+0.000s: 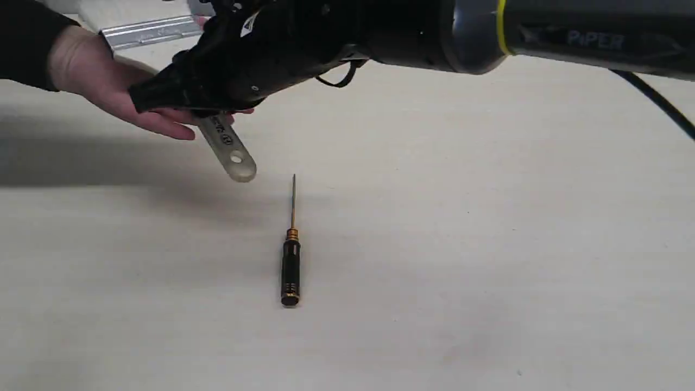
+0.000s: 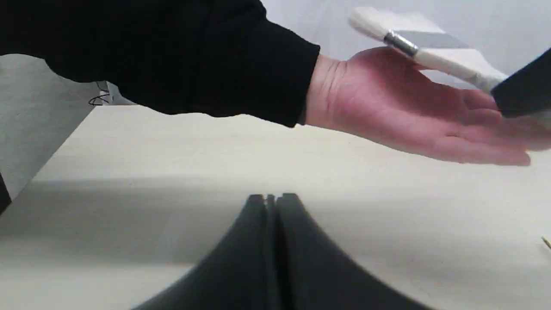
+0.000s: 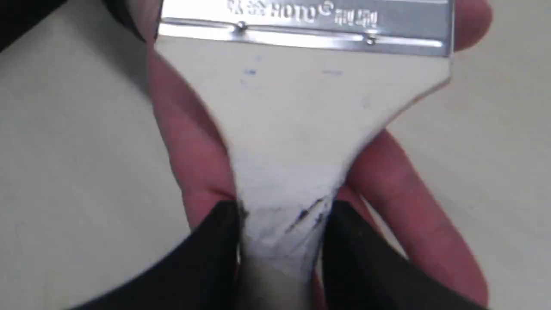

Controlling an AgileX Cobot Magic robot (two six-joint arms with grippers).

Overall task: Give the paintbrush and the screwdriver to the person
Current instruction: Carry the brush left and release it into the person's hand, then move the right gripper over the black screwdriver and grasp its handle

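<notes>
My right gripper [image 1: 203, 111] reaches across to the far left and is shut on the paintbrush [image 1: 228, 147], whose handle end with the hole sticks out below it. Up close, the right gripper [image 3: 282, 224] pinches the narrow neck of the pale handle [image 3: 301, 120], below the silver ferrule [image 3: 305, 21]. The person's open hand [image 1: 114, 89] lies palm up directly under the brush, fingers [image 3: 189, 142] showing beneath the handle. The screwdriver [image 1: 291, 260] lies on the table mid-front, shaft pointing away. My left gripper [image 2: 271, 202] is shut and empty, well above the table.
The paintbrush's silver metal ferrule is at the far left over the hand. The right arm [image 1: 488, 32] spans the top of the exterior view, with a black cable [image 1: 657, 103] trailing at the right. The pale table [image 1: 488, 244] stretches bare to the right of the screwdriver.
</notes>
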